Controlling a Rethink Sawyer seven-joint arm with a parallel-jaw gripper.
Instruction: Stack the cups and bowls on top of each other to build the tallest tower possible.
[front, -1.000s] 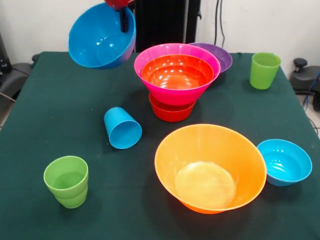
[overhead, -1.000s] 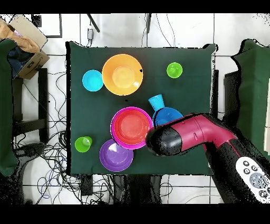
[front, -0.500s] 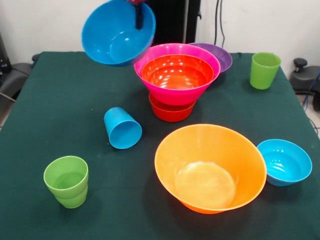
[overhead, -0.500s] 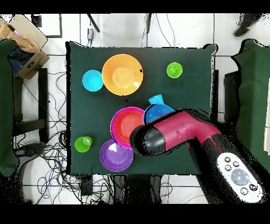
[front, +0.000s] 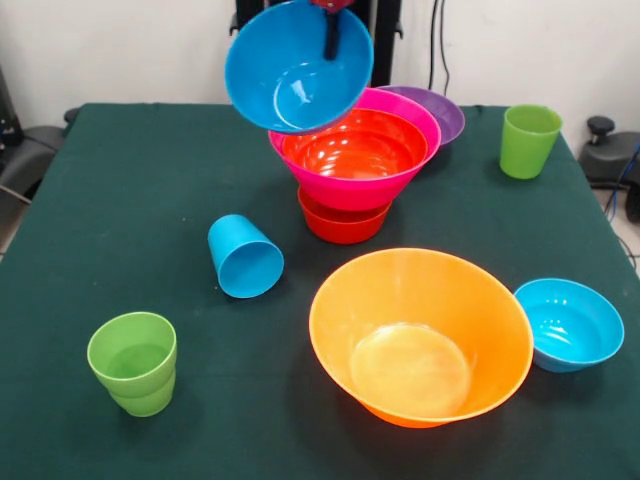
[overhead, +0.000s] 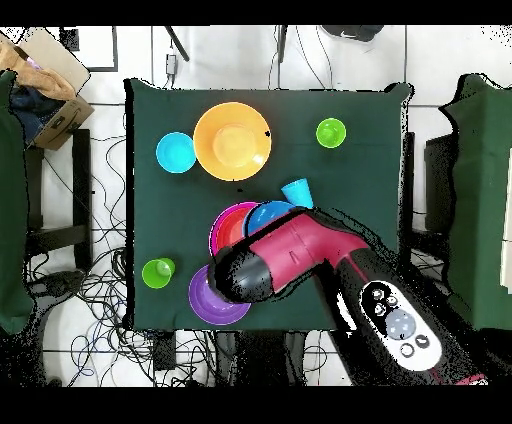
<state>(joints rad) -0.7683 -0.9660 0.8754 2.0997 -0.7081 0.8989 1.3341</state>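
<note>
At the frame's top centre, the pincer (front: 330, 35) grips the rim of a tilted blue bowl (front: 295, 68), closed on it, held aloft just up-left of the tower (front: 352, 165), whose red-orange bowl lies open below-right.

This looks like a robot lab, not a home. A table (overhead: 150, 200) with a dark green cloth stands on a pale tiled floor (overhead: 440, 60). Lots of black cables (overhead: 90, 290) lie tangled on the floor beside it. A big red and black robot arm (overhead: 300, 255) reaches over the table. An open cardboard box (overhead: 45, 85) full of stuff sits in one corner. More wires (front: 440, 45) hang down a plain white wall (front: 520, 45).
</note>
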